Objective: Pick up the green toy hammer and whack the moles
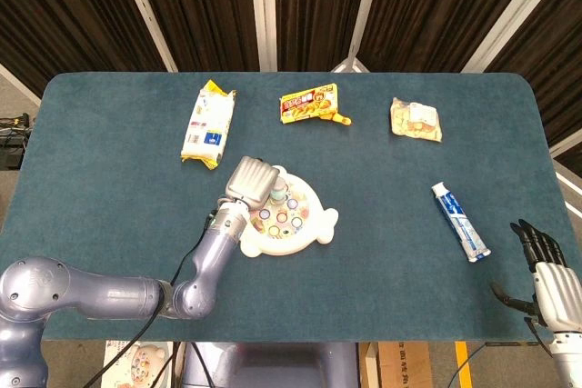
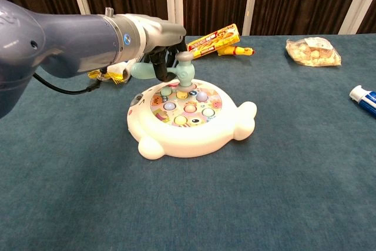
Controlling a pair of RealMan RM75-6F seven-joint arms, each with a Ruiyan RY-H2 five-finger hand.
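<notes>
Left robot hand [image 2: 154, 57] grips the hammer [image 2: 183, 70], handle level, head just above the moles [image 2: 183, 101] at the toy's rear.

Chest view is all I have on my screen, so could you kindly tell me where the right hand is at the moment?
Observer: The right hand sits at the table's near right corner, fingers apart, holding nothing.
Operator: Thanks. What is the closest thing to it?
Observer: A toothpaste tube lies nearest, apart from the hand.
Operator: Is anything to the left of the mole game, behind the left hand that holds the hammer?
Observer: Yes, a white and yellow packet lies flat there.
</notes>
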